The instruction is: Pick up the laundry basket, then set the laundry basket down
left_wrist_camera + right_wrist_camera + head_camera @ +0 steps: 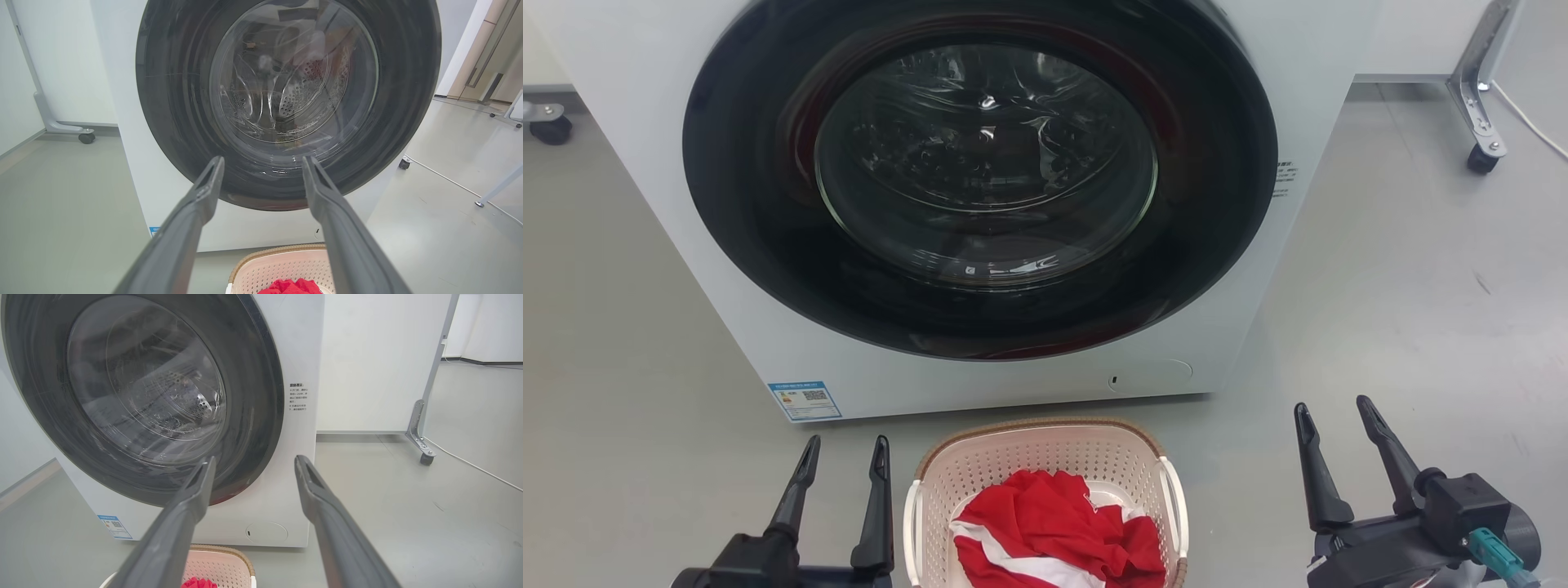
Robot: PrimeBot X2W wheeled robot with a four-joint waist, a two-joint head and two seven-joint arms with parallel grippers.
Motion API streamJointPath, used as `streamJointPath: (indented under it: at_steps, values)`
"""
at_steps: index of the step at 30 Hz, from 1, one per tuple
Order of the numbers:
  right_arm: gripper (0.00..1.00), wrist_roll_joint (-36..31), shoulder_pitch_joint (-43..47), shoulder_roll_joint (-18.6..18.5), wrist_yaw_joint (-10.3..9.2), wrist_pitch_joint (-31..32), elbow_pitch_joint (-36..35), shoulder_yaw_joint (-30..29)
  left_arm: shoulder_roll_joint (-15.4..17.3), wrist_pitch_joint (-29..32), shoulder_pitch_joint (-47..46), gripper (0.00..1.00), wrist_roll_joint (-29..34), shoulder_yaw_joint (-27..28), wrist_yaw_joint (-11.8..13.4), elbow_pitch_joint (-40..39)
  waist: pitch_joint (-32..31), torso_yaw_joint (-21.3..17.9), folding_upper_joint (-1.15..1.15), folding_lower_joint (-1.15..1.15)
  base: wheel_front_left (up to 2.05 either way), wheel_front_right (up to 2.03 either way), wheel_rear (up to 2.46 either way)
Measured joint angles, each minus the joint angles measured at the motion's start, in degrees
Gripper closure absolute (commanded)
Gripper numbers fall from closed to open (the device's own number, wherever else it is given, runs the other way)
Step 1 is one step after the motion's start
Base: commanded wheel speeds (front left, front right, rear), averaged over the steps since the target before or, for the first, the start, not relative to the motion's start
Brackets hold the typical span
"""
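The left gripper (847, 445) hovers at the lower left over the smooth grey floor (621, 343), its two long dark fingers spread apart, gripping nothing; just to its right the cream-white perforated plastic laundry basket (1029, 454), brown-rimmed with white side handles, stands on the floor before the white front-loading washing machine (980, 388), with a crumpled red-and-white cloth (1054, 527) inside it; farther right, apart from the basket, the right gripper (1333, 407) is likewise parted and empty.
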Motion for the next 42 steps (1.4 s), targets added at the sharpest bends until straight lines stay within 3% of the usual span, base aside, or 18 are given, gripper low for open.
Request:
streamJointPath:
  at_steps: [21,22,29,42]
  values:
    - [0.0,-1.86,2.6,-0.01,-0.48,0.02,-3.61,-2.0,-0.76,4.6,1.85,0.0,1.16,1.55,0.43,-2.79,-0.42,0.31,0.0,0.01,0.0,0.0,0.0]
    - [1.0,-1.88,2.61,-0.01,-0.48,0.04,-3.72,-2.05,-0.82,4.63,1.9,1.0,1.36,1.58,0.43,-2.94,-0.42,0.32,0.0,0.01,0.0,0.0,0.0]
    - [1.0,-1.54,4.07,1.11,-0.36,0.51,-1.41,-1.72,-1.35,5.03,2.93,1.0,1.51,1.53,0.33,-0.38,-0.44,0.34,0.0,0.01,0.0,0.0,0.0]
    - [1.0,7.27,3.89,2.36,1.35,3.01,-0.26,-5.13,-1.8,6.67,2.7,1.0,-7.55,3.89,-1.19,0.98,-0.89,0.29,0.0,0.01,0.0,0.0,0.0]
